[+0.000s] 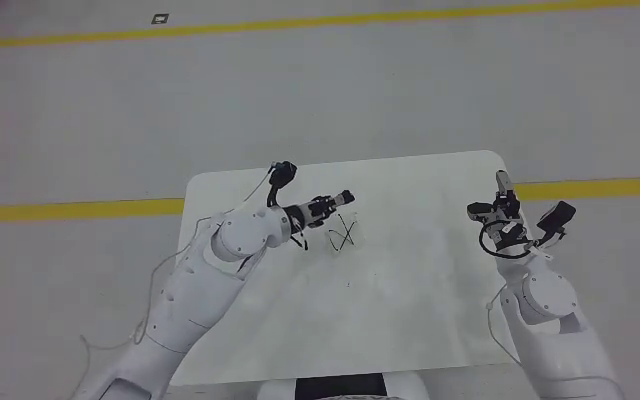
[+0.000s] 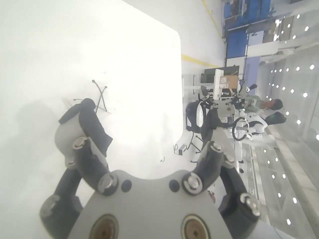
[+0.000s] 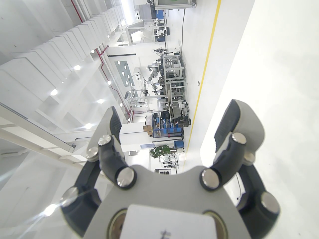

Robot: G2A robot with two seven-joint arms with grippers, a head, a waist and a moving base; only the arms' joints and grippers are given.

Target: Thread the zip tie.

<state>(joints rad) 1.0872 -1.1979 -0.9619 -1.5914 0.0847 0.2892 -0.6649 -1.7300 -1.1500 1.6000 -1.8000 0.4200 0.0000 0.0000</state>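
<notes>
Two thin dark zip ties [image 1: 343,235] lie crossed in an X on the white table [image 1: 420,300], left of its middle. In the left wrist view the zip ties [image 2: 101,98] rest just past one black fingertip [image 2: 83,105]. My left gripper [image 1: 338,204] hovers close beside them, open and holding nothing; the left wrist view shows the gripper [image 2: 149,113] with its fingers wide apart. My right gripper [image 1: 502,190] is at the table's far right edge, well away from the ties. In its own view the right gripper [image 3: 172,118] is open and holds nothing.
The table [image 2: 124,38] has a rounded far corner, with bare floor and a yellow floor line [image 1: 90,210] beyond it. The table edge [image 3: 286,50] runs beside the right gripper. A tiny dark speck [image 1: 349,284] lies near the table's middle.
</notes>
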